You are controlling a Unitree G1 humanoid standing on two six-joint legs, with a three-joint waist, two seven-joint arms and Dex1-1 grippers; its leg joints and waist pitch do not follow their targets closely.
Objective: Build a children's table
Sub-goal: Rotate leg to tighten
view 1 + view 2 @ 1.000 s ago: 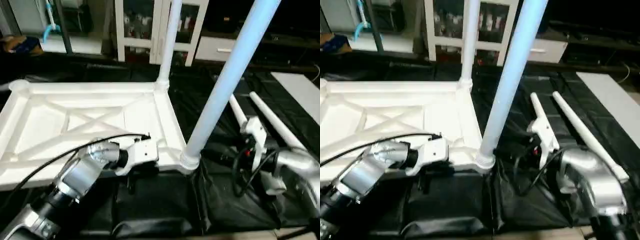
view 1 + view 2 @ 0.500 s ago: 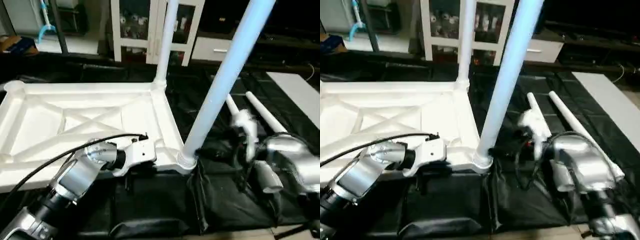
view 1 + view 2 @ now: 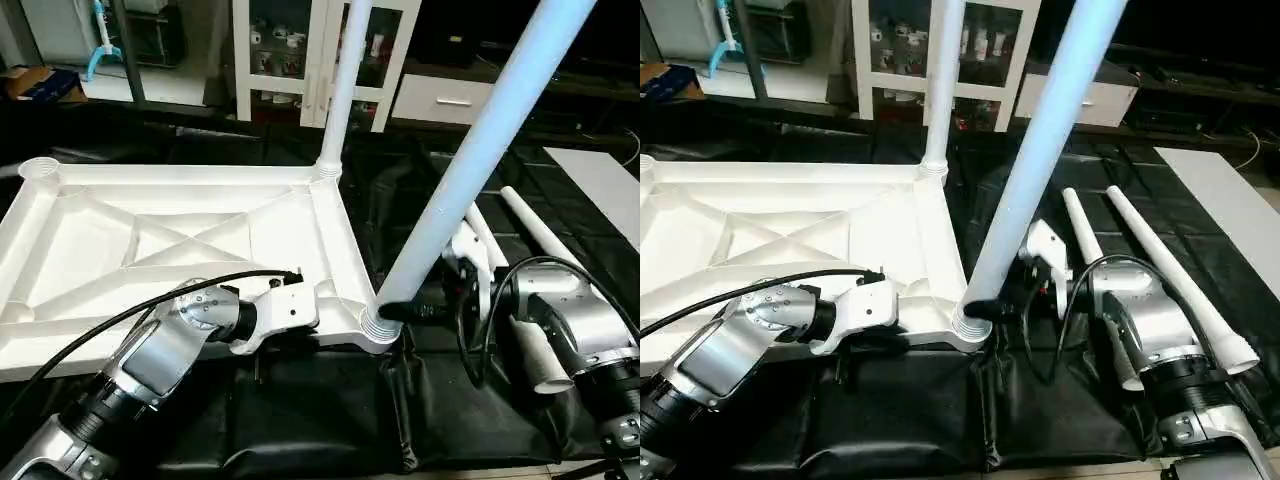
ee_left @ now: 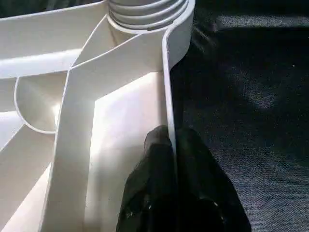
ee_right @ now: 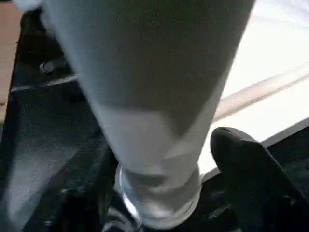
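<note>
Black sheet [image 3: 330,420] under tabletop [image 3: 150,240], legs [image 3: 1160,270]

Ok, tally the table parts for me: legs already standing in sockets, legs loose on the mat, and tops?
Legs standing in sockets: 2, near leg and far leg
Loose legs on the mat: 2, inner and outer
Table tops: 1
Total: 5

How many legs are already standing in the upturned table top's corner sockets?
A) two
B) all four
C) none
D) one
A: one leg stands in the far corner socket and another leg in the near one of the table top; two loose legs lie beside it.
</note>
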